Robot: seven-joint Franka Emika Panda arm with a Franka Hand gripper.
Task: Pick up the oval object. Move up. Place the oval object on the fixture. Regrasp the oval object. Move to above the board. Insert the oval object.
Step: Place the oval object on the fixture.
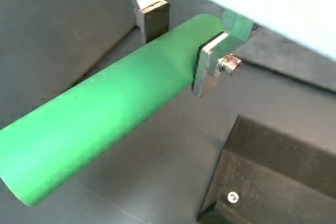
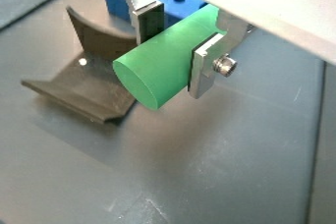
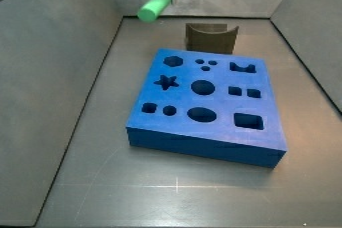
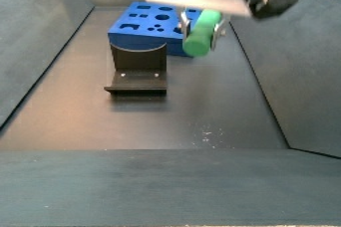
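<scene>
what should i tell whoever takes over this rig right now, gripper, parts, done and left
Gripper: shut on the smooth bright green oval rod, holding it in the air, clear of the floor in both side views.
Small dark fixture with the curved notch: on the floor, nothing resting in it; in a side view the rod hangs above and beside it.
Large blue board with shaped cut-outs: flat on the floor, holes unfilled.
Done: rod picked up and raised.
Left: place it on the fixture, regrasp, move above the board, insert.

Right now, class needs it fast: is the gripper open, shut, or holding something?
Gripper: shut on the oval object, held in the air above the floor, near the fixture.
</scene>
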